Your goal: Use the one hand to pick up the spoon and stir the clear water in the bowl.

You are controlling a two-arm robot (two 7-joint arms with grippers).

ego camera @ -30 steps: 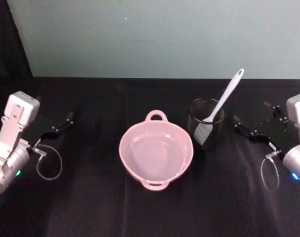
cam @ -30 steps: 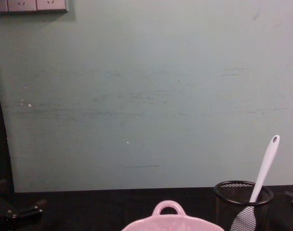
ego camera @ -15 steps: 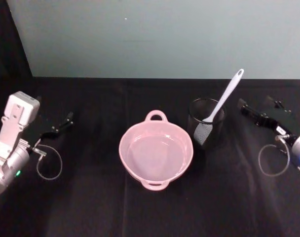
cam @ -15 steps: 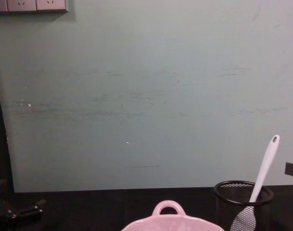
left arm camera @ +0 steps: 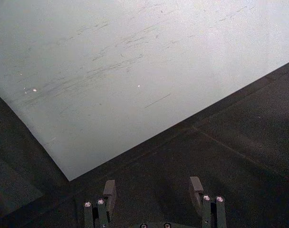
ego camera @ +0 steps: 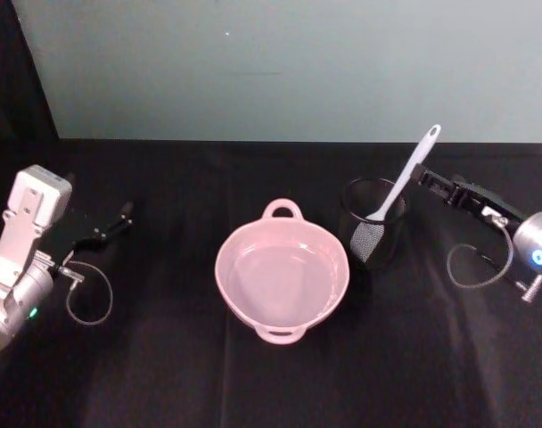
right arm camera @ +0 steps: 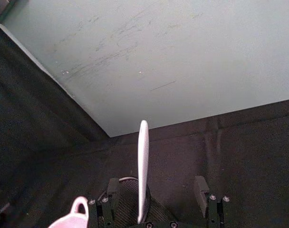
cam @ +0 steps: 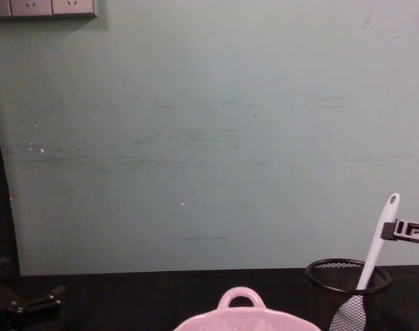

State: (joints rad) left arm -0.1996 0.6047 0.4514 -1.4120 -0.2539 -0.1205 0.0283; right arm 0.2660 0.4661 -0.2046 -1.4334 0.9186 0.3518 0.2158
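The pale spoon (ego camera: 412,169) stands tilted in a black mesh cup (ego camera: 373,234), blade down, handle leaning up and to the right. My right gripper (ego camera: 438,182) hovers at the upper handle. In the right wrist view the right gripper (right arm camera: 156,190) is open, and the spoon handle (right arm camera: 142,166) rises between its fingers, nearer one finger and not clamped. In the chest view the right gripper (cam: 404,230) sits just right of the spoon (cam: 379,240). The pink bowl (ego camera: 244,299), holding clear water, sits at the table's middle, left of the cup. My left gripper (left arm camera: 153,188) is open and parked far left.
A black cloth covers the table (ego camera: 164,374), with a pale green wall (ego camera: 280,71) behind it. Grey cable loops (ego camera: 86,299) (ego camera: 472,263) hang by the left wrist and the right wrist. Open cloth lies in front of the bowl and between the bowl and the left arm.
My right gripper has risen from the cloth at the right and moved left up to the spoon handle, which now stands between its fingers. The left arm, bowl and spoon have not moved.
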